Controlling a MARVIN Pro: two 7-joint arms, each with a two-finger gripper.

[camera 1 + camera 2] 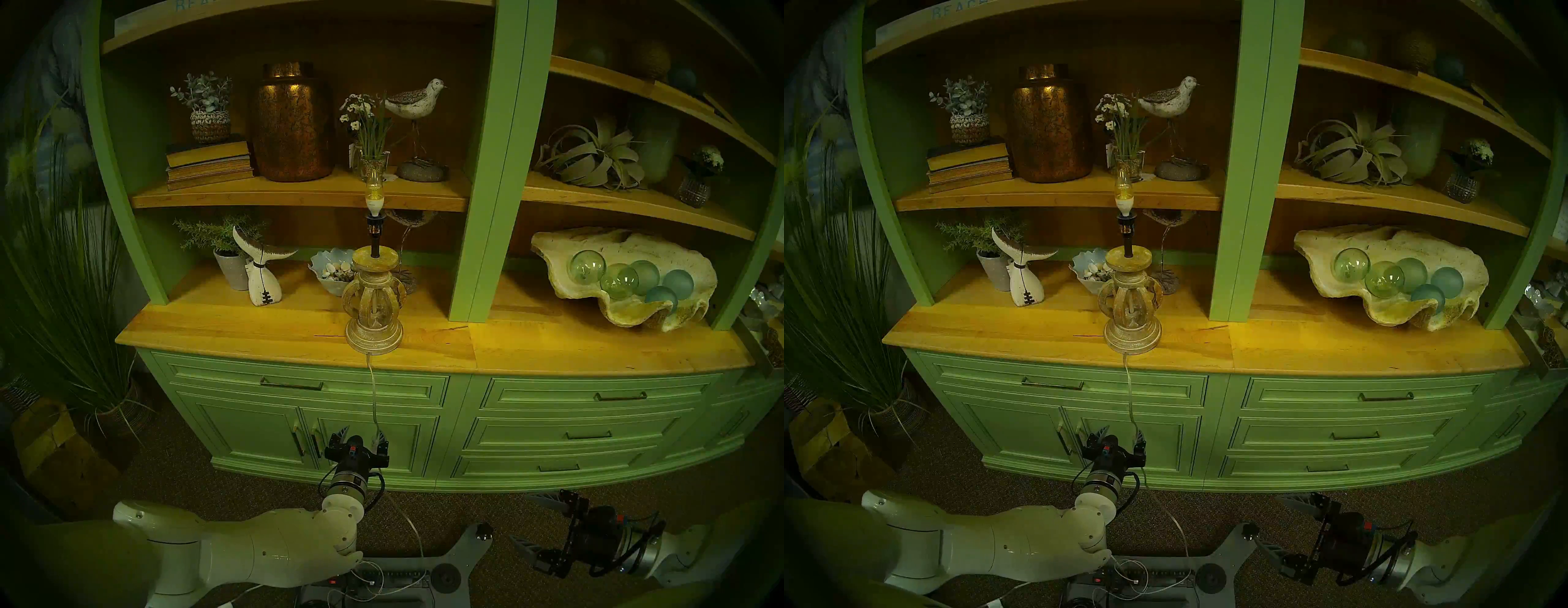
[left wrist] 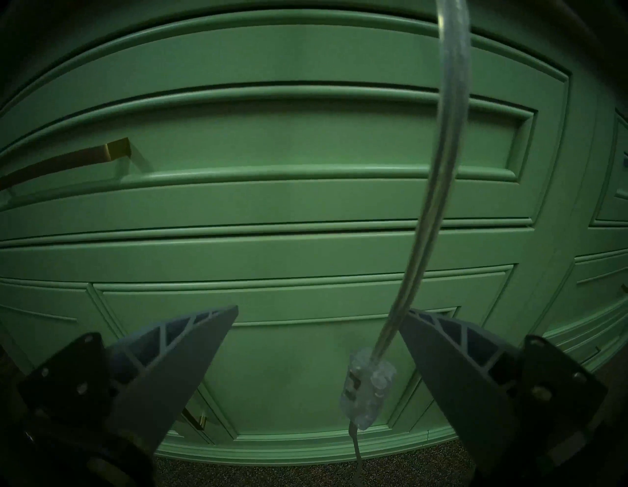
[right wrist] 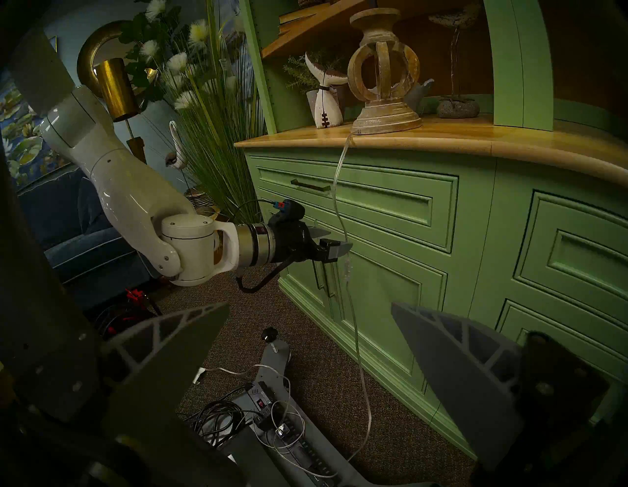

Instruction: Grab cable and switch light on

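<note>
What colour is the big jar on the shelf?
Coppery brown, mottled: the jar shows best in the head view.

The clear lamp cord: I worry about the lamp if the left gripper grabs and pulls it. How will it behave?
The cord hangs in a loose curve from the lamp, so it is probably floppy and light. Its smooth clear jacket may slip between the open left gripper fingers; the switch looks easier to grip. The lamp stands at the counter's edge, so a hard tug might tip it.

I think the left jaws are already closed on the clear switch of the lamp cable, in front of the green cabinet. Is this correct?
Not quite. The left gripper is open: in the left wrist view its jaws stand wide apart, and the clear switch on the cable hangs between them, nearer one finger, ungripped. The rest holds: this is in front of the green cabinet.
</note>
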